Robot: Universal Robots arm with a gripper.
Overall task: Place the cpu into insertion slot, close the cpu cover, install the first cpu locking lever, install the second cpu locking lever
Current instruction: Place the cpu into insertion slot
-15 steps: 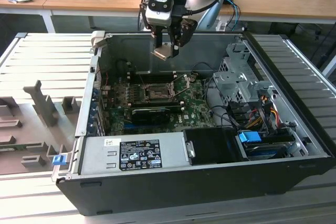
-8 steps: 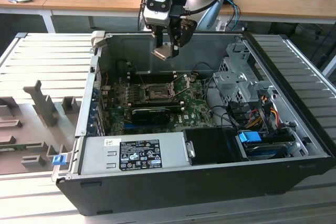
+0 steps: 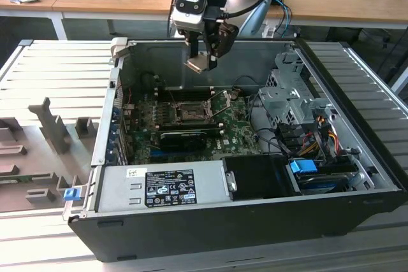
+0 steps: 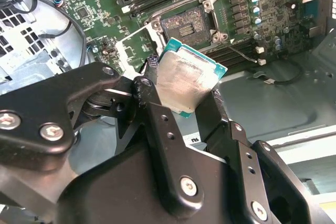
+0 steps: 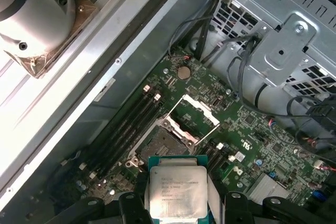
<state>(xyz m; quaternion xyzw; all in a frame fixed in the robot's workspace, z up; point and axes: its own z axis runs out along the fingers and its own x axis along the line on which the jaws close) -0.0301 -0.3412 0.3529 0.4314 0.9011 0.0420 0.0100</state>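
Holding the chip [image 3: 197, 64] level and square to its seat is, I judge, the heart of this step. The pincer [image 3: 203, 62] is clamped on the chip by two opposite edges and hangs above the open case [image 3: 223, 234], close to the case's far wall and well apart from the green board [image 3: 237, 138] below. The socket [image 3: 190, 114] lies bare near the middle of that board, and the cover [image 5: 201, 109] is swung up beside it, so the way down looks free.

In the exterior view the chip seems tilted, not flat, so it would need levelling before it meets the socket. Its edges should run parallel to the socket's metal rim, and the descent should be straight down, without sliding across the contacts. The raised cover stands just beside the socket and is the likeliest thing to snag.
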